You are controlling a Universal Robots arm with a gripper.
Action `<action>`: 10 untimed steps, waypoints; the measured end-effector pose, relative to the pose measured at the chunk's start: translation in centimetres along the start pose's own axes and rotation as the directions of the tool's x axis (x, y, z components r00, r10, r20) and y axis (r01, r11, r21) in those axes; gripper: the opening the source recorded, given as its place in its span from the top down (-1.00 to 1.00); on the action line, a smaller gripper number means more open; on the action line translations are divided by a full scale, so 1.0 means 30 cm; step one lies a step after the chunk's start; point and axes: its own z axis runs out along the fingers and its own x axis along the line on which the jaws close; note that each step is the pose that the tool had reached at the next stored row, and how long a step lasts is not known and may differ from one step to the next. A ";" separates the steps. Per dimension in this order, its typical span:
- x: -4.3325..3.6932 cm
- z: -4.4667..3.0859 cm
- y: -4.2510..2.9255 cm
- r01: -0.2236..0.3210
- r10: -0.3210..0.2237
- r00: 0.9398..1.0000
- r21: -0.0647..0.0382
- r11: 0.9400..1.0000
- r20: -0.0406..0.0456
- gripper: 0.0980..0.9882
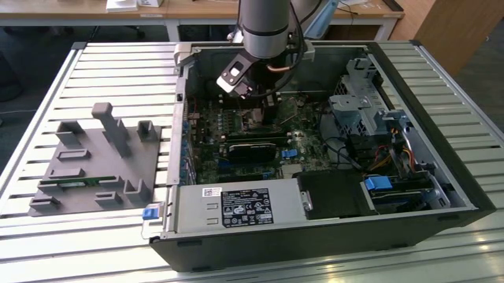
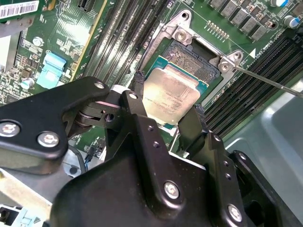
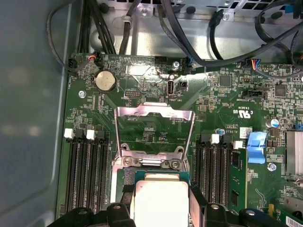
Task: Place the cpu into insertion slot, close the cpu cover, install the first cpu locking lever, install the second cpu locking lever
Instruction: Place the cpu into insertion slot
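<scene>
Clamped on cpu [image 2: 176, 87] with gripper [image 2: 169, 95], hovering just over slot [image 2: 199, 59], partly off-centre; beyond slot, raised cover [image 3: 154, 112]. Could damage slot or jam corner if lowered skewed or released early

Exterior view: bright, even light from above, slatted table [image 1: 94, 65] pale & almost washed out at the near edge, inside of the computer case [image 1: 275, 253] much dimmer w/ the motherboard [image 1: 311, 112] in shade. Second wrist view: strongest light lands on the cpu [image 2: 173, 90], warm sheen on its face, black gripper [image 2: 168, 94] in the fg reads dark w/ small highlights on the screws. First wrist view: well lit, cpu near white w/ glare, cpu cover [image 3: 155, 112] shiny, soft pale reflections on the case wall [image 3: 28, 118], deep shadow btwn the memory slots [image 3: 85, 170].
</scene>
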 end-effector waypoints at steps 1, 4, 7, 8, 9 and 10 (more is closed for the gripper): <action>0.000 0.003 -0.002 0.000 0.000 1.000 0.000 1.000 0.000 0.00; 0.000 0.006 -0.004 0.000 0.000 1.000 0.000 1.000 0.000 0.00; 0.000 0.008 -0.004 0.000 0.000 1.000 0.000 1.000 0.000 0.00; 0.000 0.011 -0.006 0.000 0.000 1.000 0.000 1.000 0.000 0.00; 0.001 0.012 -0.007 0.000 0.000 1.000 0.000 1.000 0.000 0.00; 0.001 0.012 -0.007 0.000 0.000 1.000 0.000 1.000 0.000 0.00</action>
